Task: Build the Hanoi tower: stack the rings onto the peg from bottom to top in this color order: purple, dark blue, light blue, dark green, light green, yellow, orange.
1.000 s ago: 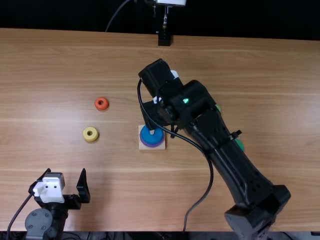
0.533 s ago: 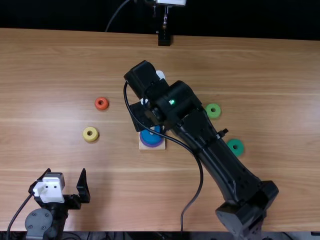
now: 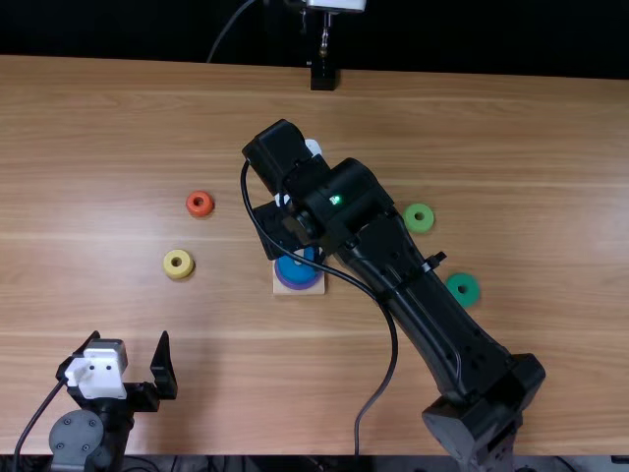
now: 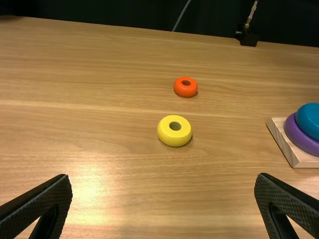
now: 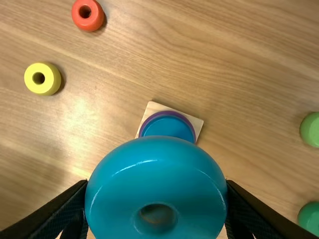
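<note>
Soft glare (quite pale) on the table (image 4: 87, 191).

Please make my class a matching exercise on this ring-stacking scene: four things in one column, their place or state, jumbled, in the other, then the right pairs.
1. Yellow ring
2. Light blue ring
3. Left gripper
4. Purple ring

A. Between the right gripper's fingers
B. On the wooden base
C. Open and empty
D. Loose on the table

Pairs: 1-D, 2-A, 3-C, 4-B
</note>
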